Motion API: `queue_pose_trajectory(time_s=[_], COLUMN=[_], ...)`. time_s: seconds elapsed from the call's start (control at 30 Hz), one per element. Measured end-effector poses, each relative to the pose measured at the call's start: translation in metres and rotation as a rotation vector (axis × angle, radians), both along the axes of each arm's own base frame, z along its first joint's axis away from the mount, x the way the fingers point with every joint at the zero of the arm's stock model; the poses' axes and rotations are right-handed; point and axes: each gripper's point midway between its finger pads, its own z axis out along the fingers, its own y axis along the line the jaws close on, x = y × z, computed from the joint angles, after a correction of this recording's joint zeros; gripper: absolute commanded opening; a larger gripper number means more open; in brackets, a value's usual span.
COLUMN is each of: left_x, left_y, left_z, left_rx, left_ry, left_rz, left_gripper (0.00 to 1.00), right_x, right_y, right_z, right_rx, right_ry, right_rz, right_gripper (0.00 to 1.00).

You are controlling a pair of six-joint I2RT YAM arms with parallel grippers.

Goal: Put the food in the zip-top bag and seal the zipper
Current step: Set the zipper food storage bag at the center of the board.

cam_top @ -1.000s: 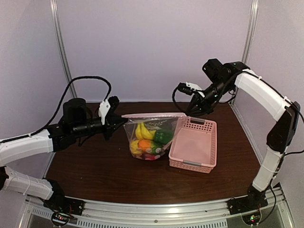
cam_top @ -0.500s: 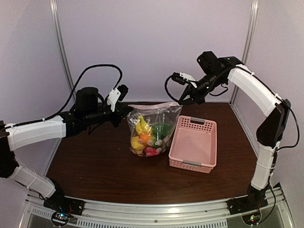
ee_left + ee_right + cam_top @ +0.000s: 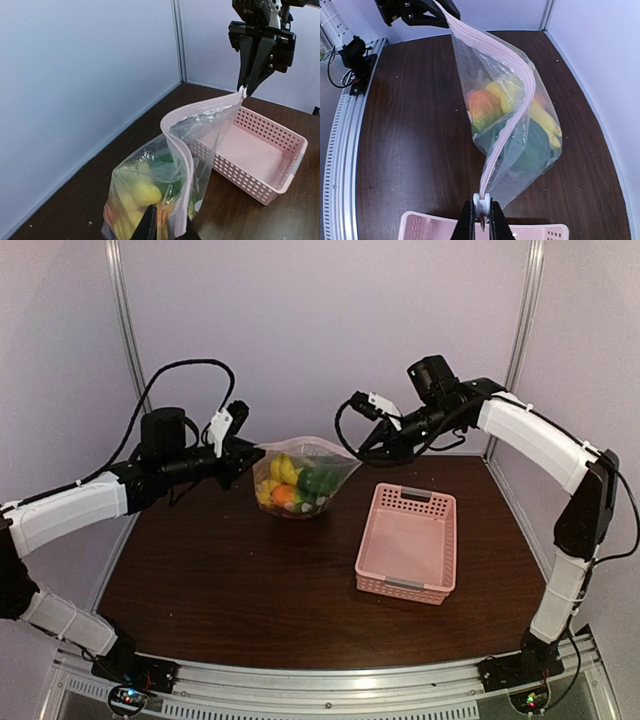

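Up and back has gone the zip-top bag point(image 3: 305, 490) over the last second. In the top view it now hangs clear of the bench point(image 3: 220, 570), behind and left of the pink basket point(image 3: 408, 540). It is stretched between the left fingers point(image 3: 243, 452) and the right fingers point(image 3: 362, 448), and the food point(image 3: 283, 472) sags in its belly.

From the left wrist, the left fingers sit close together, pinching the end of the zipper point(image 3: 200, 106) farthest from the basket. The strip reads as one closed ribbon.

From the right wrist, the right fingers are clamped on the white slider point(image 3: 481, 202), just above the basket's rim. The seal looks fully or nearly run. To finish well, keep the strip taut and draw the slider to its end stop. Lower the load beside the basket before either end lets go.
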Motion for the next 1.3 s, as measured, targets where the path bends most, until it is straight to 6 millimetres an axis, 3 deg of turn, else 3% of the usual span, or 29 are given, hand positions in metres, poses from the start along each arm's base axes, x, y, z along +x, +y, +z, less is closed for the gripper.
queue_pose_trajectory(time_s=[0.1, 0.17, 0.2, 0.23, 0.3, 0.43, 0.53, 0.63, 0.7, 0.8, 0.87, 0.9, 0.97, 1.0, 1.03, 1.13, 1.3], left_x=[-0.034, -0.057, -0.069, -0.08, -0.098, -0.12, -0.122, -0.11, -0.092, -0.055, -0.033, -0.022, -0.005, 0.001, 0.006, 0.011, -0.008], left_y=[0.009, 0.017, 0.021, 0.024, 0.029, 0.04, 0.05, 0.06, 0.067, 0.078, 0.083, 0.086, 0.092, 0.093, 0.096, 0.098, 0.08], left_z=[-0.046, -0.072, -0.081, -0.087, -0.085, -0.064, -0.056, -0.057, -0.056, -0.048, -0.039, -0.034, -0.023, -0.018, -0.013, 0.0, 0.003], left_rx=[0.015, 0.027, 0.033, 0.037, 0.038, 0.034, 0.048, 0.075, 0.104, 0.15, 0.17, 0.175, 0.178, 0.175, 0.171, 0.136, 0.121], left_ry=[0.119, 0.202, 0.235, 0.269, 0.292, 0.249, 0.205, 0.185, 0.178, 0.171, 0.16, 0.151, 0.138, 0.134, 0.129, 0.121, 0.105], left_rz=[-0.044, -0.062, -0.075, -0.088, -0.116, -0.134, -0.092, -0.002, 0.09, 0.25, 0.344, 0.39, 0.469, 0.493, 0.523, 0.557, 0.402], left_gripper=[0.22, 0.33, 0.36, 0.4, 0.46, 0.59, 0.65, 0.72, 0.76, 0.83, 0.96, 0.97, 0.98, 0.98, 0.98, 0.95, 0.68], right_x=[-0.042, -0.071, -0.087, -0.102, -0.123, -0.144, -0.15, -0.145, -0.129, -0.085, -0.061, -0.047, -0.024, -0.015, -0.001, 0.001, -0.002], right_y=[0.018, 0.03, 0.033, 0.035, 0.031, 0.008, -0.005, -0.015, -0.024, -0.048, -0.07, -0.083, -0.108, -0.121, -0.157, -0.166, -0.183], right_z=[-0.035, -0.06, -0.074, -0.086, -0.104, -0.126, -0.121, -0.101, -0.08, -0.047, -0.031, -0.022, -0.007, 0.0, 0.019, 0.029, 0.03], right_rx=[-0.028, -0.065, -0.091, -0.119, -0.161, -0.232, -0.25, -0.224, -0.182, -0.106, -0.074, -0.05, -0.001, 0.024, 0.094, 0.135, 0.187], right_ry=[0.067, 0.114, 0.142, 0.171, 0.221, 0.278, 0.292, 0.267, 0.232, 0.154, 0.116, 0.095, 0.055, 0.034, -0.025, -0.054, -0.071], right_rz=[0.092, 0.173, 0.216, 0.256, 0.306, 0.354, 0.357, 0.32, 0.251, 0.063, -0.051, -0.126, -0.266, -0.334, -0.518, -0.574, -0.66], right_gripper=[0.07, 0.11, 0.17, 0.3, 0.49, 0.55, 0.58, 0.63, 0.69, 0.74, 0.87, 0.96, 1.0, 1.0, 1.0, 1.0, 1.0])
